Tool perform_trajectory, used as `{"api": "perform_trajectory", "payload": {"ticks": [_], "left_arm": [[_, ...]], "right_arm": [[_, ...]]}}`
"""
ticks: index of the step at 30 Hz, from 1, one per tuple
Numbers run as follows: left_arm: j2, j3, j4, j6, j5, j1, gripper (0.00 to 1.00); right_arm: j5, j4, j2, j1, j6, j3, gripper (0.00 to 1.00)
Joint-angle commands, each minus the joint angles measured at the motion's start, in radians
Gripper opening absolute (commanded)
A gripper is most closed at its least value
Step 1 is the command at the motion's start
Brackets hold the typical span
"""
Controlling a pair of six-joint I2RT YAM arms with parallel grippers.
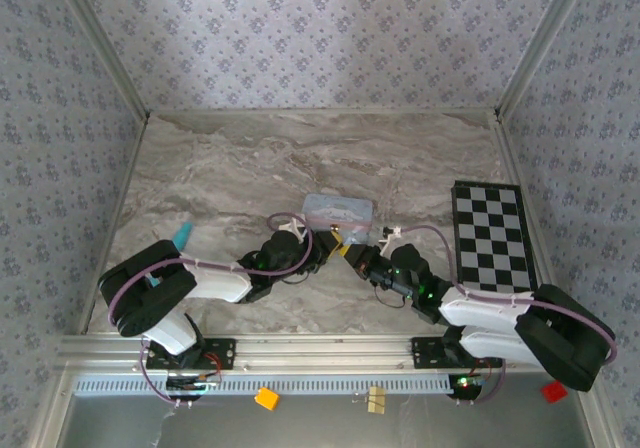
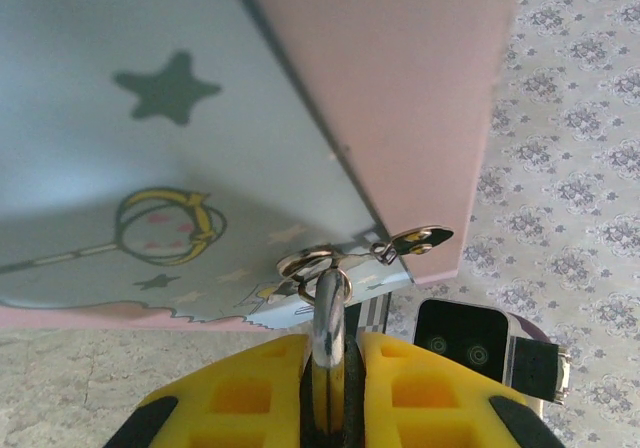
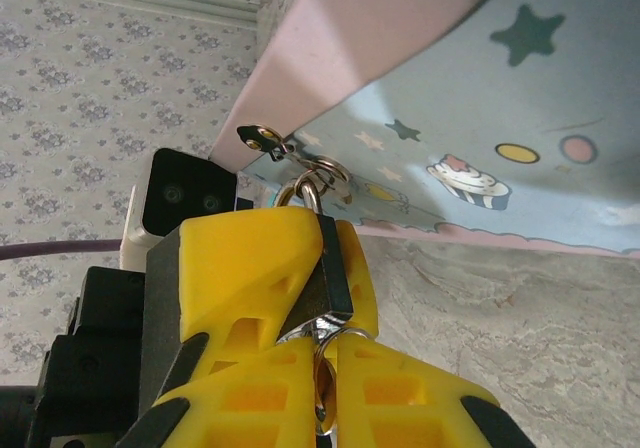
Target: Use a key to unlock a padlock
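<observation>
— Two claws meet at the light-blue tin (image 1: 340, 208); what's done?
— The left gripper (image 2: 328, 408) is clamped on the padlock (image 3: 330, 268), its shackle (image 2: 328, 318) shut through the tin's hasp ring (image 2: 312, 263). The right gripper (image 3: 325, 398) pinches a silver ring (image 3: 328, 340) beneath; the key is hidden, and I judge the turn remains.
— Room?
— The tin wall is close ahead; the marble table (image 1: 220, 168) lies open nearside.

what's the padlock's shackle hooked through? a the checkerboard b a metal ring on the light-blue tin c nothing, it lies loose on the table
b: the shackle of the padlock loops through the silver ring at the corner of the light-blue tin.
</observation>
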Motion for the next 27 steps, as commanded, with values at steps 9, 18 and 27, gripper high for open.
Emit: {"api": "perform_trajectory", "payload": {"ticks": [9,18,27], "left_arm": [[0.018,0.080,0.069,0.000,0.020,-0.069,0.00],[0.018,0.093,0.063,0.004,0.014,-0.098,0.00],[0.007,0.076,0.033,0.007,-0.008,-0.090,0.00]], "right_arm": [[-0.014,0.023,-0.003,-0.047,-0.003,0.043,0.10],[-0.080,0.110,0.067,-0.115,0.017,0.057,0.10],[-0.064,0.008,0.011,-0.123,-0.030,0.044,0.16]]}}
